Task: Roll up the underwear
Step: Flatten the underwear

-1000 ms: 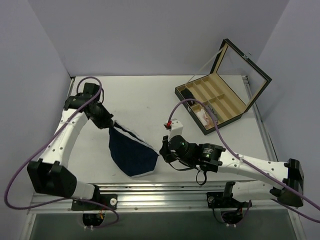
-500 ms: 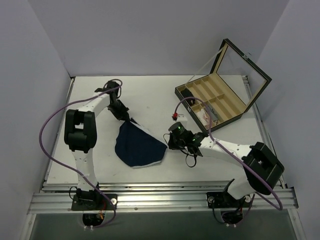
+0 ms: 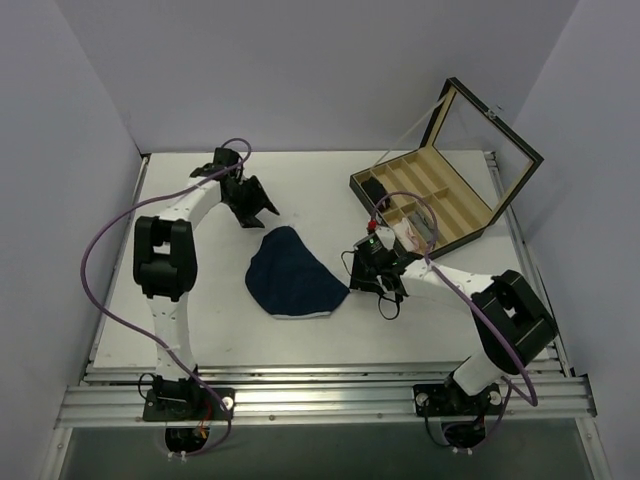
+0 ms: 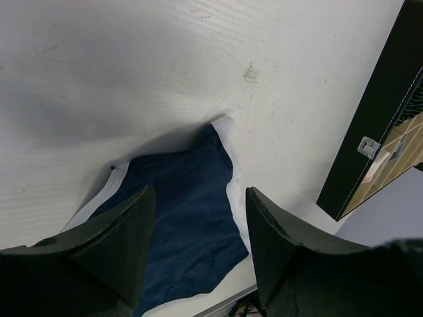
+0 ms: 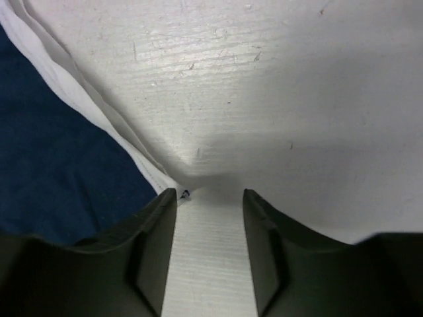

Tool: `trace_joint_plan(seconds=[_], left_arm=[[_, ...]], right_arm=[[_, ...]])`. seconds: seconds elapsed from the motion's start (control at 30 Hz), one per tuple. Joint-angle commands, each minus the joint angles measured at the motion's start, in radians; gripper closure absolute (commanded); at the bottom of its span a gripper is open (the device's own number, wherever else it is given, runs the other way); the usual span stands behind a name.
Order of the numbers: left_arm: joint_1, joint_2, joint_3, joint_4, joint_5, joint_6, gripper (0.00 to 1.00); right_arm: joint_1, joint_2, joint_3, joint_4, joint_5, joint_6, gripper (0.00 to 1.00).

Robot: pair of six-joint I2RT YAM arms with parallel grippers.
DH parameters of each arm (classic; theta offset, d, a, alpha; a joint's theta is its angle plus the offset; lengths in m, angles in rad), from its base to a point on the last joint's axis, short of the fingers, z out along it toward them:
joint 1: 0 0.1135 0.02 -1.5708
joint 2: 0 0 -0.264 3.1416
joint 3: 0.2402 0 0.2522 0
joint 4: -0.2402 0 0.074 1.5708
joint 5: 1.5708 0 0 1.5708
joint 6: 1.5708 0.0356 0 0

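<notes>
Hovering empty, jaws apart: my left pincer near the underwear's far corner, my right pincer beside its right tip. It lies flat on the table, spread so I can roll it.

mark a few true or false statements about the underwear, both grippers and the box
1. The underwear lies spread flat on the table. True.
2. The left gripper is clamped on the underwear. False: its jaws are open, holding nothing.
3. The box has its lid raised. True.
4. The right gripper lifts the underwear off the table. False: it is open, by the cloth's right corner.
5. The underwear is rolled up. False: it is unrolled.
</notes>
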Motion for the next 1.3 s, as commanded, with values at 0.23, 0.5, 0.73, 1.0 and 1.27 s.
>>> trace_joint_plan(seconds=[0.23, 0.5, 0.73, 1.0, 1.27], left_arm=[[-0.091, -0.327, -0.288, -0.074, -0.050, 0.163, 0.36], [-0.061, -0.304, -0.321, -0.052, -0.042, 0.169, 0.37], [-0.046, -0.197, -0.209, -0.083, -0.033, 0.195, 0.37], [0.000, -0.046, 0.044, -0.175, -0.061, 0.280, 0.37], [0.000, -0.009, 0.069, -0.154, 0.017, 0.353, 0.40]], right_arm=[[-0.002, -0.072, 0.072, -0.088, -0.092, 0.152, 0.54], [0.053, -0.029, 0.000, 0.027, -0.122, 0.351, 0.52], [0.154, 0.033, -0.014, 0.041, -0.071, 0.448, 0.55], [0.119, 0.059, -0.065, 0.074, -0.065, 0.367, 0.89], [-0.053, 0.007, -0.060, 0.024, -0.232, -0.045, 1.00]])
